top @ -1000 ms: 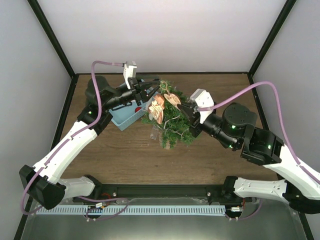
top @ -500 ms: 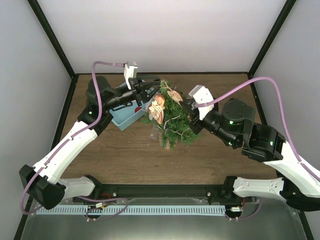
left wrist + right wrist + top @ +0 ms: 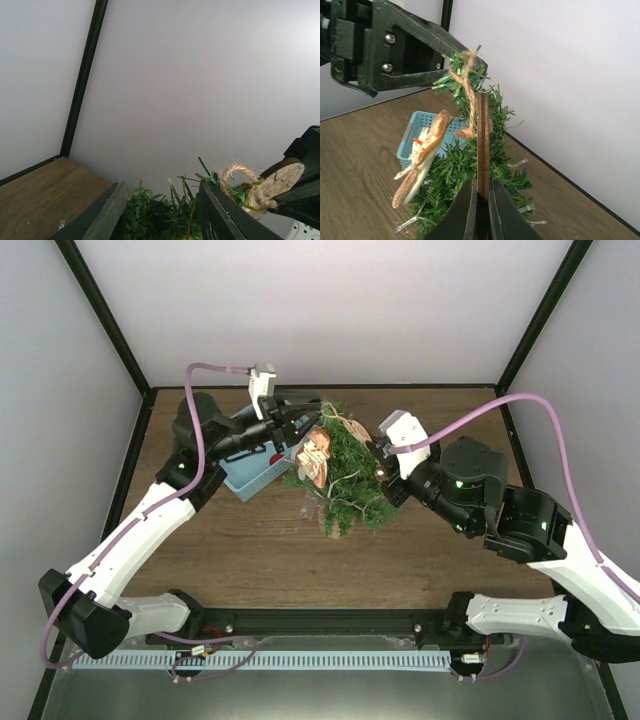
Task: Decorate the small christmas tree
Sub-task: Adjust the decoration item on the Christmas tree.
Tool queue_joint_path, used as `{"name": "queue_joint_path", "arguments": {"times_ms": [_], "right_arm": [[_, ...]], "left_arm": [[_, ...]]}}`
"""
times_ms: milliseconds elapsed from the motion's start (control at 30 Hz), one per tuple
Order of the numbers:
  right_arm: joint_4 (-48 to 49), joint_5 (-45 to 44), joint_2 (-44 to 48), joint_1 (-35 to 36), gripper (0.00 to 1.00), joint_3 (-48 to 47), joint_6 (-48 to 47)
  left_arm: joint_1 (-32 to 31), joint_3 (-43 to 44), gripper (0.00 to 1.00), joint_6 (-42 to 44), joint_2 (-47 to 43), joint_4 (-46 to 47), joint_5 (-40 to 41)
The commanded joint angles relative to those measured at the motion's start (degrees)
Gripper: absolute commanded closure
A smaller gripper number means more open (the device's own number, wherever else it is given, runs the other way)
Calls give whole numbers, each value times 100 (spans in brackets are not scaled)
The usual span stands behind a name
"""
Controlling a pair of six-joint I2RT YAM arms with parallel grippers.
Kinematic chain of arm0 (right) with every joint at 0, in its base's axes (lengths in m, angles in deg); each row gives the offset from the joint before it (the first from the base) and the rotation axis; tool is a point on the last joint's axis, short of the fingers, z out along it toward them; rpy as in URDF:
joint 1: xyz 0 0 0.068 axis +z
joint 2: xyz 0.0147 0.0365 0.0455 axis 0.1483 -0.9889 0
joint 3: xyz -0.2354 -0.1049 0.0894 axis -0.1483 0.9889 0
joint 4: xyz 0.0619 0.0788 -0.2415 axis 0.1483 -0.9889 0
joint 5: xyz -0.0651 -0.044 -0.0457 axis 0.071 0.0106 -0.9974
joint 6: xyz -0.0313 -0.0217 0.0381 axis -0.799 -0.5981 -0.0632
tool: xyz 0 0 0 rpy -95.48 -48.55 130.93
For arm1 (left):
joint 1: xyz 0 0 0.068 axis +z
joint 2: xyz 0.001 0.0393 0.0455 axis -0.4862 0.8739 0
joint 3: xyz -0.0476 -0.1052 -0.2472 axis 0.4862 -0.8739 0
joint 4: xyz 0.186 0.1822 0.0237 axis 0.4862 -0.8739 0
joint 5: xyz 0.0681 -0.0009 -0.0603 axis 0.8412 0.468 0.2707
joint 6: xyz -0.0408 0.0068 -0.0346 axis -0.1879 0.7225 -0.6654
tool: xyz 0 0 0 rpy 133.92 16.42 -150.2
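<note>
Pinching wooden disc [image 3: 482,135] edge-on, right hand [image 3: 482,189] clenched, left hand [image 3: 161,186] astride small christmas tree [image 3: 345,485] tip, grip unclear

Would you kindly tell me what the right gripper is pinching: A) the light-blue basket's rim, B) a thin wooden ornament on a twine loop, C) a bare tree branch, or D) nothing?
B: the right wrist view shows the right gripper shut on a thin wooden ornament whose twine loop hangs over a branch tip of the small christmas tree.
</note>
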Motion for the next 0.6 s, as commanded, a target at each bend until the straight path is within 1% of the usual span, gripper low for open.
{"name": "queue_joint_path", "arguments": {"times_ms": [0, 267, 433, 567], "right_arm": [[-54, -124, -67, -193, 96, -244, -177], [-134, 742, -256, -992, 95, -386, -355], [-236, 1178, -422, -1169, 93, -568, -456], [-229, 1319, -444, -1200, 93, -564, -480]], "left_arm": [[-36, -54, 59, 58, -47, 88, 39], [-62, -41, 59, 61, -38, 100, 48], [-71, -27, 59, 60, -40, 102, 44], [-67, -31, 59, 109, -68, 45, 51]]}}
